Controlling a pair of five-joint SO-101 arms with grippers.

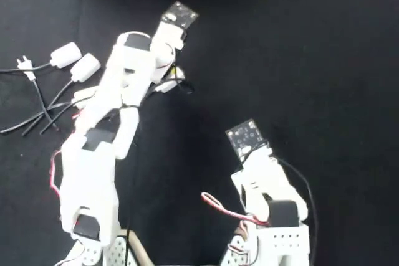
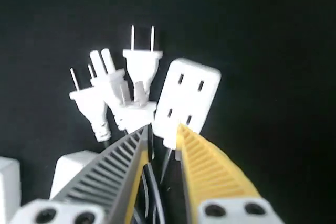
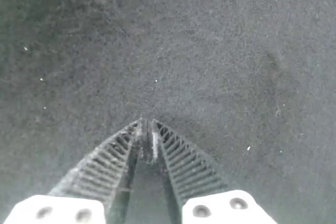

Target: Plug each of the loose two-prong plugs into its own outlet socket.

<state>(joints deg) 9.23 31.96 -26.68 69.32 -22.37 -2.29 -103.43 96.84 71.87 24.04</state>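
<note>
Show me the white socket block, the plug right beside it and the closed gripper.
outlet socket block (image 2: pixel 186 95), left wrist view, middle of its face.
two-prong plug (image 2: pixel 142 69), left wrist view, on its white body.
right gripper (image 3: pixel 147 132), right wrist view, where its fingertips meet.

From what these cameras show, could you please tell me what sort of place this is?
Probably a robotics lab bench: two white robot arms stand at a black cloth-covered table, with white two-prong plugs and a white outlet socket block on it.

The plugs (image 2: pixel 139 72) and the outlet block (image 2: pixel 186 95) crowd together just ahead of the left gripper (image 2: pixel 163 129). White adapters (image 1: pixel 75 60) and cables (image 1: pixel 37 116) clutter the left side of the table (image 1: pixel 336 60); its right half lies open.
</note>
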